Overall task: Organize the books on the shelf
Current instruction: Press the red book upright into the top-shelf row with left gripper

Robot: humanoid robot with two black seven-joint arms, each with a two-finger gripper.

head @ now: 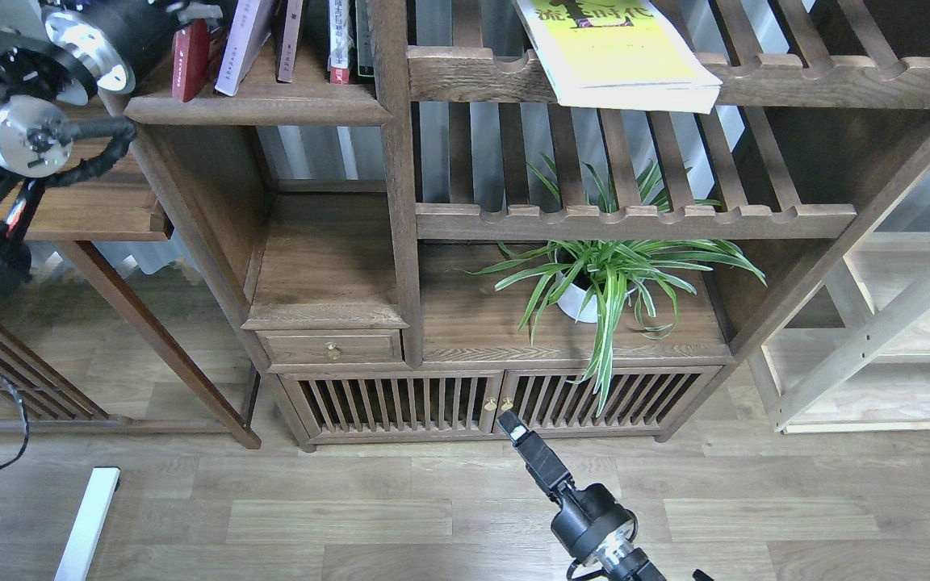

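Up at the shelf [259,105], left tool unseen; right tool [511,425], grip empty, must fetch the yellow-green book [618,52].

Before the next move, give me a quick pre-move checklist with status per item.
1. Yellow-green book located: ok, it lies flat on the upper slatted rack, one corner past the front rail.
2. It is on the solid shelf: not ok, still on the rack.
3. Room on that shelf beside the standing books: cannot tell, the top is cropped.
4. Right gripper free: ok, empty, cannot tell if open, low by the cabinet doors.
5. Left gripper state: cannot tell, only the left arm joints show.
6. Spider plant out of the lift path: ok, it stands below the racks.
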